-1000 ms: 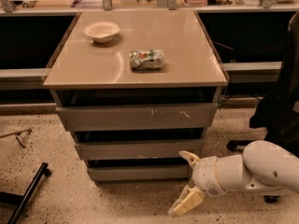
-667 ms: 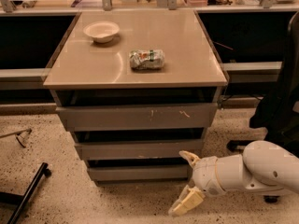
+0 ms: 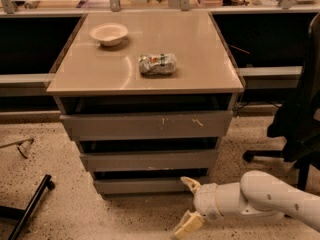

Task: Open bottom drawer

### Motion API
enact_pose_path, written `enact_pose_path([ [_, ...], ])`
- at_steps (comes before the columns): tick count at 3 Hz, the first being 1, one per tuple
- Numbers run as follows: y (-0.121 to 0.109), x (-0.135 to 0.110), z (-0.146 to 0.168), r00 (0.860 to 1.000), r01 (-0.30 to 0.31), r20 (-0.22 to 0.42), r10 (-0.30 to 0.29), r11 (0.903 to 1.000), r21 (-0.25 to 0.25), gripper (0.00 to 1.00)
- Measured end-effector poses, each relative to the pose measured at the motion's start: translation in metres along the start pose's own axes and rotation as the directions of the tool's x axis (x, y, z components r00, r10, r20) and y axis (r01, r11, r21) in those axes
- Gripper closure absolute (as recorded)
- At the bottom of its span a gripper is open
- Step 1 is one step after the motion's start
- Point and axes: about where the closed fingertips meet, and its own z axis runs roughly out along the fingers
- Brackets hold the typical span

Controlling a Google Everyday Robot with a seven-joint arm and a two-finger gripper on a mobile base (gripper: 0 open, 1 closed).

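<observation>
The bottom drawer [image 3: 145, 185] is the lowest and narrowest grey front of the three-drawer cabinet, plain and without a handle, and it looks shut. My gripper [image 3: 187, 206] comes in from the lower right on a white arm [image 3: 260, 199]. It sits just right of and below the drawer's right end. Its two cream fingers are spread apart, the upper fingertip [image 3: 189, 183] close to the drawer's lower right corner and the lower one [image 3: 186, 226] near the floor. It holds nothing.
Above are the mid-width drawer [image 3: 149, 160] and the wide top drawer [image 3: 147, 126] with white scratches. On the cabinet top stand a white bowl [image 3: 108, 34] and a crumpled packet [image 3: 158, 64]. A black chair [image 3: 295, 119] stands at right and a black bar [image 3: 27, 204] lies on the floor at left.
</observation>
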Motion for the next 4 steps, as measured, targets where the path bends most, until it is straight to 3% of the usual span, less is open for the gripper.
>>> enact_pose_path([
  [1,0.005,0.037,0.042,0.997,-0.039,0.064,0.041,0.9988,-0.031,0.00],
  [2,0.005,0.037,0.042,0.997,-0.039,0.064,0.041,0.9988,-0.030,0.00],
  [3,-0.007,0.046,0.054,0.998,-0.023,0.059,0.022,0.9995,0.022,0.00],
  [4,-0.036,0.069,0.069,0.999,0.011,0.044,-0.019,0.9875,0.157,0.00],
])
